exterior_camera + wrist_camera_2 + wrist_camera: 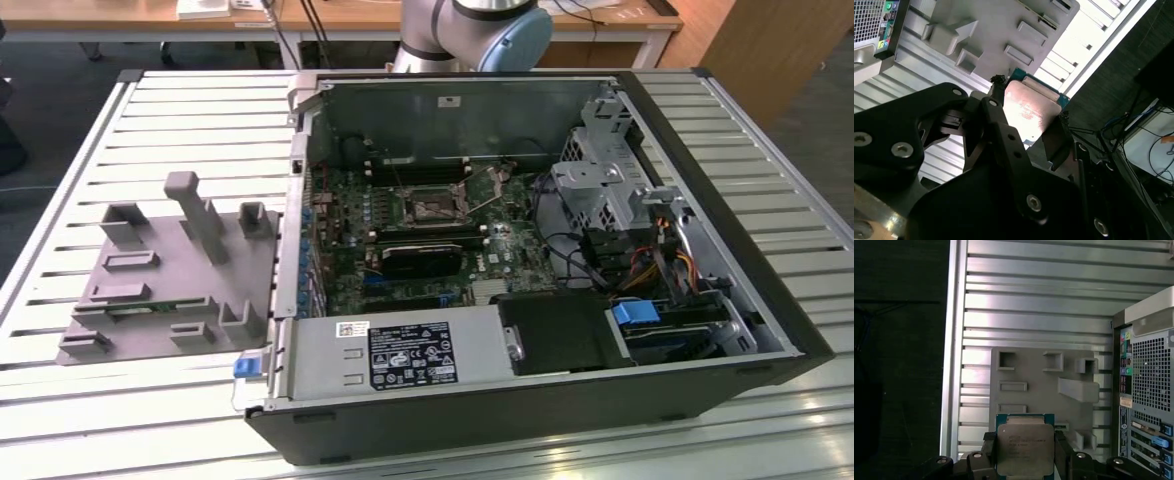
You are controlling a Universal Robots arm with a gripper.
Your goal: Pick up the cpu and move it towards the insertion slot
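Observation:
In both wrist views my gripper (1025, 456) is shut on the cpu (1025, 446), a flat square chip with a silvery metal top and a green-blue edge. Black fingers (988, 452) press on two opposite sides of the cpu (1030, 111), which hangs well above the grey plastic fixture (1044, 385). The gripper (1030, 100) is held over the slatted table beside the computer case. In the exterior view the insertion slot (434, 206), a shiny metal frame with a dark centre, lies on the green motherboard inside the open case.
The open computer case (534, 270) lies on a slatted metal table (174, 120), with the grey fixture (174, 270) at the exterior view's left. A black heatsink block (416, 262) sits below the slot. The case's rear panel (1149, 390) is near the gripper. The arm's base (481, 30) stands behind the case.

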